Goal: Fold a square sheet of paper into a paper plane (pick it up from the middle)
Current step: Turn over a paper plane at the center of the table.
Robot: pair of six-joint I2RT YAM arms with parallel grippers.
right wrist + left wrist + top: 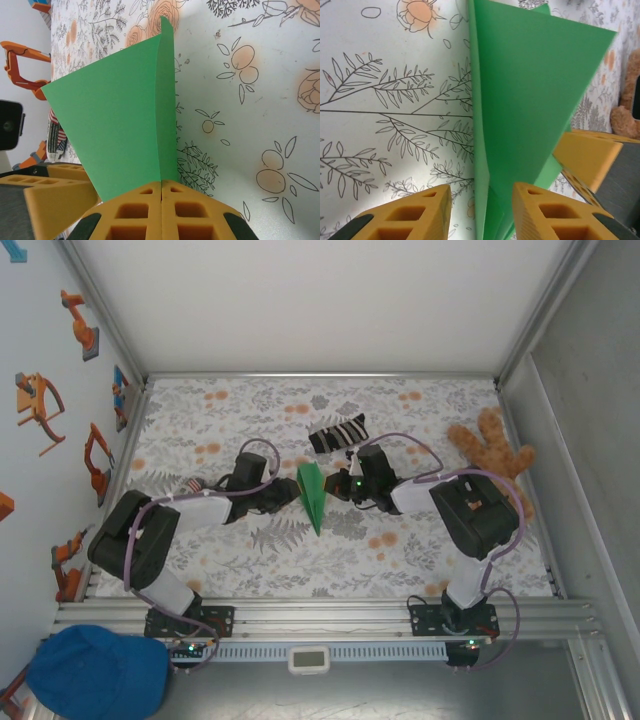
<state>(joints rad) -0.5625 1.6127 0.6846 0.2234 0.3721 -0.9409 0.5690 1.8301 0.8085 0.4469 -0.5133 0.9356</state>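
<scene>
Blue cap (pixel 97 672), floral tabletop (pixel 400 562), paper plane (pixel 313 496)

The top camera hangs above and behind my two black arm bases (pixel 190 622), which sit at the bottom of its frame. From far off it looks down over the whole floral-printed tabletop (pixel 250 560). My left wrist camera looks out along my yellow left fingers (pixel 405 220) at its lower edge, pressed close to the folded sheet of bright green paper (pixel 530 90). My right wrist camera faces it from the opposite side, with my yellow right fingers (pixel 145 215) at the bottom. All three views share that paper. The top and left wrist views also share the brown plush teddy bear (pixel 625 120) at the right.
</scene>
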